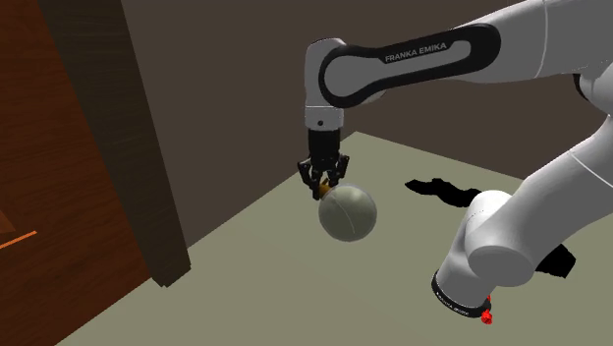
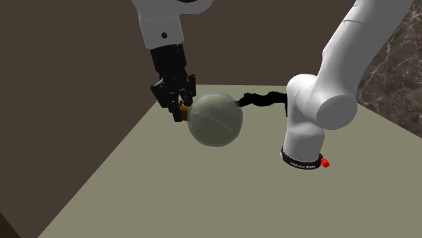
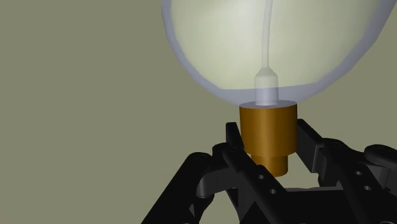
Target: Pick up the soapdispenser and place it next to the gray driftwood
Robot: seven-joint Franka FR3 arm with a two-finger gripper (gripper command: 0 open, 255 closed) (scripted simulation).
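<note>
Gripper (image 1: 323, 182) was clamped on the soap dispenser (image 1: 348, 213) by its brown neck, globe hanging above the table (image 1: 285, 290). Small grip, bulky globe: it could pivot or slip out before reaching the black driftwood (image 1: 444, 190).

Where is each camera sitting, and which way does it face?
Shoulder view: high beside the arm, looking down at the gripper holding the soap dispenser; white links show.
Second exterior view: low over the beige surface, facing the dispenser; wrist and elbow links show.
Wrist view: on the hand, looking along the fingers clasping the dispenser's brown neck.
Both exterior views share the black driftwood.
</note>
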